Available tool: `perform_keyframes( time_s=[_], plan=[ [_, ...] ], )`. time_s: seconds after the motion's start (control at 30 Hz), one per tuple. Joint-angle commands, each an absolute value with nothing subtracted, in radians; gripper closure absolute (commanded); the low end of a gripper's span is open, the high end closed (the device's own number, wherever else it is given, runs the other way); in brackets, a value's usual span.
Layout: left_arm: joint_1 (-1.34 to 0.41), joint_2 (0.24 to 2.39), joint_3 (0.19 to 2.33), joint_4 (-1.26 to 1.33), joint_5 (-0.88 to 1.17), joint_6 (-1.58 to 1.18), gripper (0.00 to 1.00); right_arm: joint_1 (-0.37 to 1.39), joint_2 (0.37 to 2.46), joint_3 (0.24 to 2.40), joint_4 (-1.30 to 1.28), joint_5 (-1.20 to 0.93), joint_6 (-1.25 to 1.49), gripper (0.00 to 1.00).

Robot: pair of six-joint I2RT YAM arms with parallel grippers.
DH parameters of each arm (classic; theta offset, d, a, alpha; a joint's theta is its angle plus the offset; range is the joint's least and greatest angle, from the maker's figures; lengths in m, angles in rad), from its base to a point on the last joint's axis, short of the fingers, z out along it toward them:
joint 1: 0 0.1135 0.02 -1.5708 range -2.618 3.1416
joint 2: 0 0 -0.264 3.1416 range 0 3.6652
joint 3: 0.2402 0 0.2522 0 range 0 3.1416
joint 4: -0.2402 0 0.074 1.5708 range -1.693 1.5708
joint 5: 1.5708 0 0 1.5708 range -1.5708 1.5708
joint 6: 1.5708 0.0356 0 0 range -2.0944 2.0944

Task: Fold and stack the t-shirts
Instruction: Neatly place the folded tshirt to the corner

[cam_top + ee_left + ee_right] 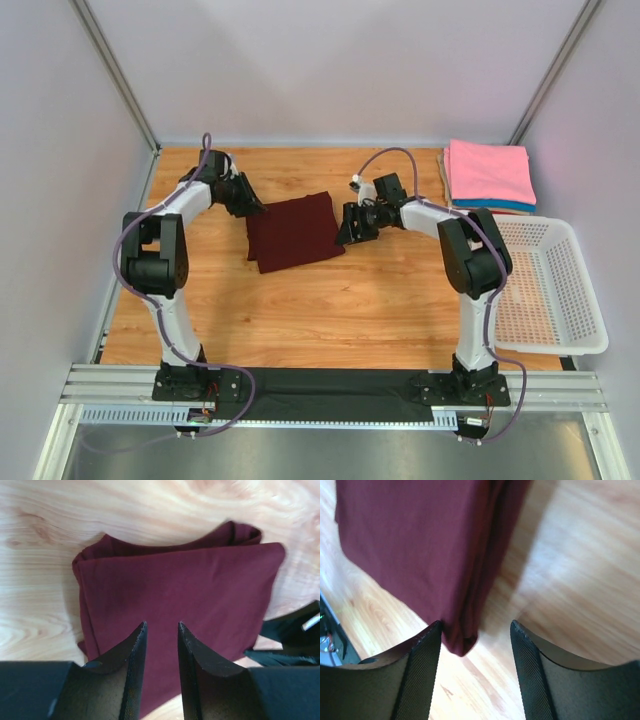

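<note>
My left gripper (pixel 162 625) is released, its fingers a narrow gap apart with nothing between them. It hangs over the left edge of the maroon shirt (pixel 180 585). From above I see the left gripper (pixel 248 205) right at that edge.

My right gripper (pixel 476 624) is released too, with a wider gap. A folded corner of the maroon shirt (pixel 415 540) shows in the gap, close to one finger, but I cannot tell whether it touches. From above, the right gripper (pixel 350 228) sits at the shirt's right edge.

The maroon shirt (pixel 293 231) lies folded into a rough rectangle on the desk (pixel 330 310), around the middle and nearer the far edge, between the two grippers.

The stack (pixel 488 180) sits at the far right corner, with a pink shirt (pixel 488 168) on top and a blue shirt (pixel 497 205) under it. A white basket (pixel 550 348) rests at the right edge, just nearer than the stack.
</note>
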State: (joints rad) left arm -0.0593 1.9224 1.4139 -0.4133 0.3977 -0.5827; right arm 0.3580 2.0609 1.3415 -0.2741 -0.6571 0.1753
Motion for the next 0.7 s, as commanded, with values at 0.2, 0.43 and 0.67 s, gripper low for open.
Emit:
perform_keyframes(
  time_s=[0.2, 0.43, 0.67],
  plan=[
    [-0.051, 2.108, 1.496, -0.442, 0.361, -0.543, 0.63, 0.382, 2.004, 1.211, -0.149, -0.658, 0.224, 0.8],
    [-0.104, 2.062, 1.499, -0.543, 0.256, -0.502, 0.63, 0.4, 1.878, 0.959, 0.02, -0.632, 0.357, 0.94],
    [-0.132, 1.804, 1.401, -0.543, 0.302, -0.515, 0.59, 0.41, 1.717, 0.957, -0.21, -0.442, 0.377, 0.69]
  ],
)
